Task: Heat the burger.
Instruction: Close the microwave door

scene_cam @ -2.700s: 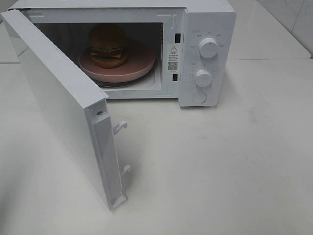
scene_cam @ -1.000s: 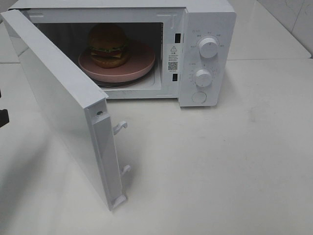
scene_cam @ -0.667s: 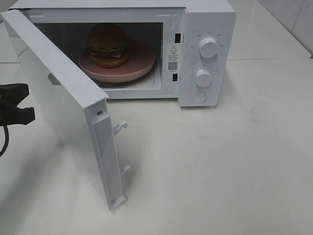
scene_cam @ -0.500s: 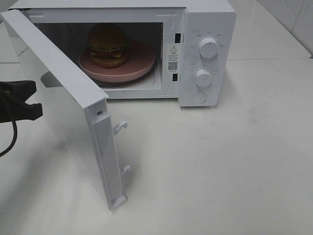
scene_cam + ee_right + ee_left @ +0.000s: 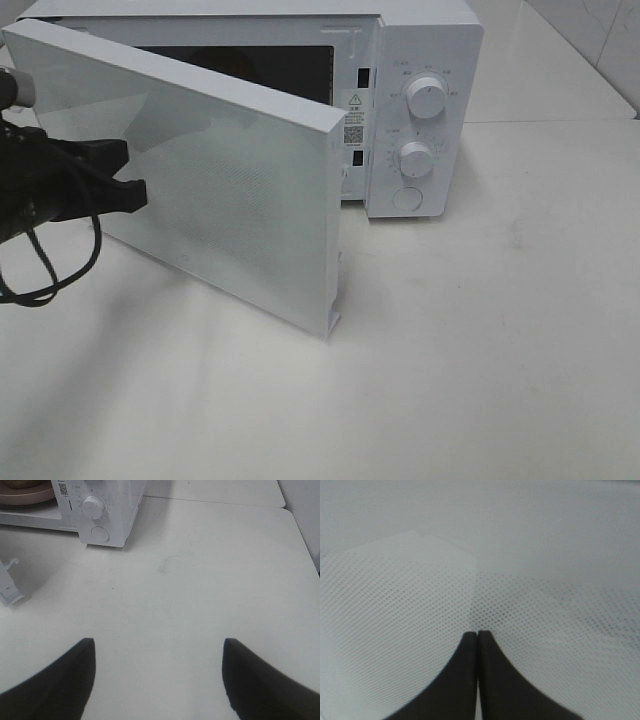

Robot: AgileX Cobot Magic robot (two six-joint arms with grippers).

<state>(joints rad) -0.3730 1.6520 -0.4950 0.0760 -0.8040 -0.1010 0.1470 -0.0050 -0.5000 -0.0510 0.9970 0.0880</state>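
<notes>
On the white desk (image 5: 500,350) stands a white microwave (image 5: 425,40), its door (image 5: 230,200) partly ajar. Inside it a pink plate (image 5: 30,495) holds the burger (image 5: 15,484), only an edge showing. The microwave's sticker (image 5: 355,105) bears a warning triangle and QR code; its print and the markings round the dials (image 5: 427,98) are too small to read. Left fingers (image 5: 455,680), pressed together, empty, touch the door's dotted window. Right fingers (image 5: 55,680) gape wide, empty, before the microwave.

Bright diffuse light, soft shadows on table (image 5: 480,350), blurry left-wrist close-up
</notes>
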